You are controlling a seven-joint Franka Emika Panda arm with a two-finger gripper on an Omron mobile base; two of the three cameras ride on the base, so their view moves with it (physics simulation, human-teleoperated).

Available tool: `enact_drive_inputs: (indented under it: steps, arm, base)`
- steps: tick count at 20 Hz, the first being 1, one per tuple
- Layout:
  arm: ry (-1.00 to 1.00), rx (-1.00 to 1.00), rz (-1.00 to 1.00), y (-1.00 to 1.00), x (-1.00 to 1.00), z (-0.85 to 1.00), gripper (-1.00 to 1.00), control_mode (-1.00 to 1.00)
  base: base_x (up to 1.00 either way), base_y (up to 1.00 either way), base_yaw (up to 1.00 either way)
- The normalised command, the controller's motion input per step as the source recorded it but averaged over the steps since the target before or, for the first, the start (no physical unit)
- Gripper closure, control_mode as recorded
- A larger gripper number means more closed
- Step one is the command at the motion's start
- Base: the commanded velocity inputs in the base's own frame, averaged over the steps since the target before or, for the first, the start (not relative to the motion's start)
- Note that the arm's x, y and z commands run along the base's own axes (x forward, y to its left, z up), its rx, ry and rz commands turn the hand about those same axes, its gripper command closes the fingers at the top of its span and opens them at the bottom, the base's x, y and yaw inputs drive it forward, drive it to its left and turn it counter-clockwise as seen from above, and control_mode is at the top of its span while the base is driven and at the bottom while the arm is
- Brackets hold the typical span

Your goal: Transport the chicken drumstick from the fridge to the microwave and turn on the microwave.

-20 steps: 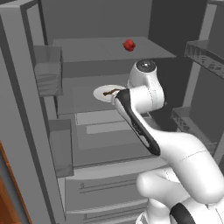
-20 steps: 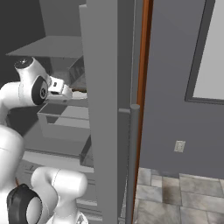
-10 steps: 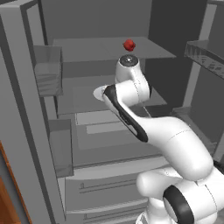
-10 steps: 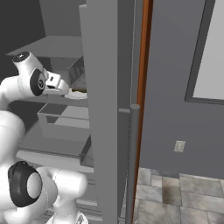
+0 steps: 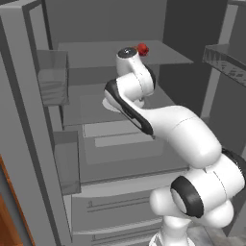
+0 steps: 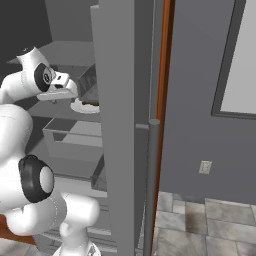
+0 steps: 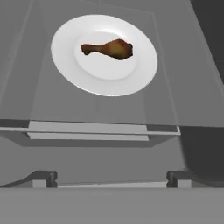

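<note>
The claw [image 7: 111, 179] stands wide open with nothing in it; from the hand view its two dark tips sit far apart at the bottom, looking down over the front lip of a shelf [image 7: 175, 105] in the fridge [image 5: 29, 96]. Ahead of it on that shelf lies a white plate [image 7: 65, 65], and the drumstick [image 7: 108, 49] rests near the plate's middle, thick end to one side and thin end to the other, lying across the line of approach. From the right base view the hand [image 6: 60, 85] hovers just above and short of the plate's near rim, well inside the open fridge. To my eye the reach is in hand and the grasp not yet begun. To do it well, I would bring the claw forward over the plate's middle and centre it on the thick end, where there is more meat to pinch. The fingers should straddle the drumstick across its narrow width, so turn the wrist if they run along its length. Come down slowly and stop before the tips press the plate, or it may skid toward the shelf's back edge. A small red thing [image 5: 142, 48] sits on the higher shelf, well apart; leave it be.
</note>
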Motion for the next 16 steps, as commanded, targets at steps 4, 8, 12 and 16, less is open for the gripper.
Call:
enact_drive_inputs:
  steps: [4, 8, 12, 16]
  arm:
    - [-0.03, -0.14, 0.21, 0.00, 0.26, -0.17, -1.00, -1.00]
    - [0.00, -0.19, 0.18, 0.00, 0.18, -0.18, -1.00, -1.00]
    - [0.00, -0.13, 0.11, -0.02, 0.14, -0.11, -1.00, -1.00]
    - [0.00, -0.01, 0.06, -0.08, 0.12, -0.02, -1.00, -1.00]
  base:
    - [0.00, 0.00, 0.00]
    - [0.00, 0.00, 0.00]
    - [0.00, 0.00, 0.00]
    - [0.00, 0.00, 0.00]
